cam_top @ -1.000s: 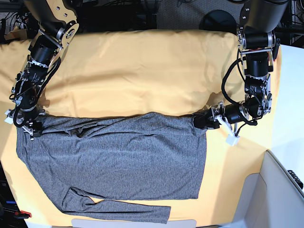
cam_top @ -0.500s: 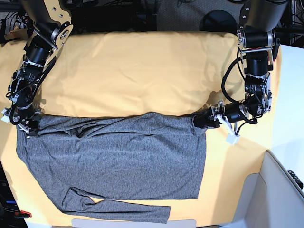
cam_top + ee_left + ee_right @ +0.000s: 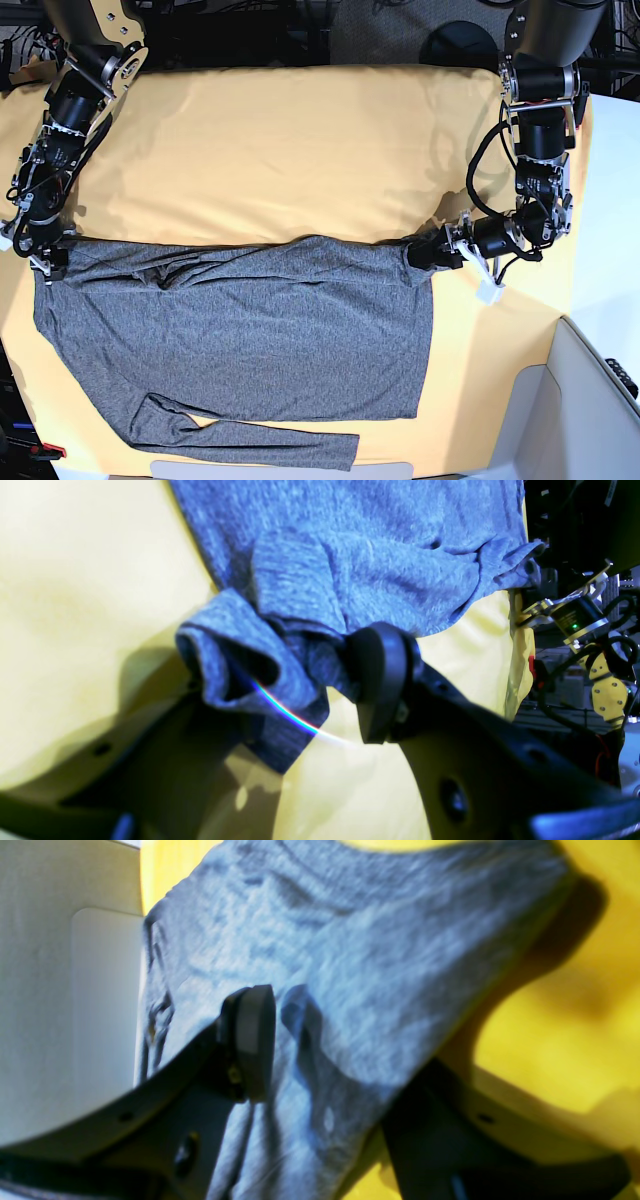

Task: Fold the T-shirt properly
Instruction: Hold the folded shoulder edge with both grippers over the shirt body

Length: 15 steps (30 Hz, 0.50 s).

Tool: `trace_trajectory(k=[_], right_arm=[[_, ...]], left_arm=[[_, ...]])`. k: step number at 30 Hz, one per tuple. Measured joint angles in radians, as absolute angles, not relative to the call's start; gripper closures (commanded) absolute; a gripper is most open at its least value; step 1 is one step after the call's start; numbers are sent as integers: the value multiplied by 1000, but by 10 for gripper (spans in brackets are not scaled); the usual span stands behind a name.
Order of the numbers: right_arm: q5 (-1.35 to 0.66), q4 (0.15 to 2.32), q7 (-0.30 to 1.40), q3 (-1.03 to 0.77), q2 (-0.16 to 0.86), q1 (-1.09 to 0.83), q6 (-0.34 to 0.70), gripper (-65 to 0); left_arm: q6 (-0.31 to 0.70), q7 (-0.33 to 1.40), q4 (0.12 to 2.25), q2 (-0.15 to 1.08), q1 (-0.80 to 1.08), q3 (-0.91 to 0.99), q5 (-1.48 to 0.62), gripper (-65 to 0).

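Note:
The grey T-shirt (image 3: 240,330) lies flat on the front half of the yellow-orange table cloth (image 3: 300,150), with one long sleeve (image 3: 250,440) folded across its bottom edge. At the base view's right, my left gripper (image 3: 420,254) is part open around the shirt's top right corner. The left wrist view shows bunched fabric (image 3: 280,680) between the pads of that gripper (image 3: 285,695). My right gripper (image 3: 48,262) at the base view's left is part open around the top left corner. In the right wrist view the cloth (image 3: 350,965) drapes over that gripper (image 3: 330,1065), hiding only part of the far finger.
A white panel (image 3: 590,400) rises at the front right corner, and a white surface (image 3: 65,1015) borders the cloth beside the right gripper. A red-handled item (image 3: 40,450) lies at the front left edge. The other arm's joints and cables (image 3: 585,625) show beyond the shirt.
The right arm has moved to the left and slightly back along the shirt, pulling the top edge straighter. The left arm has hardly moved.

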State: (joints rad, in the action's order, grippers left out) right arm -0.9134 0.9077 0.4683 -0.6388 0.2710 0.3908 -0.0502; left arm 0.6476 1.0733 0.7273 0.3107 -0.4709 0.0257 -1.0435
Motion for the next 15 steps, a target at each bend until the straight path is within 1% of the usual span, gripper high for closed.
trace_trajectory(k=[7, 15], right_arm=[[-902, 903, 458, -643, 307, 377, -68, -208], [-896, 903, 454, -675, 301, 377, -68, -208]], left_arm=[[647, 1073, 727, 311, -471, 26, -1043, -267], [647, 1073, 727, 310, -471, 26, -1043, -267]])
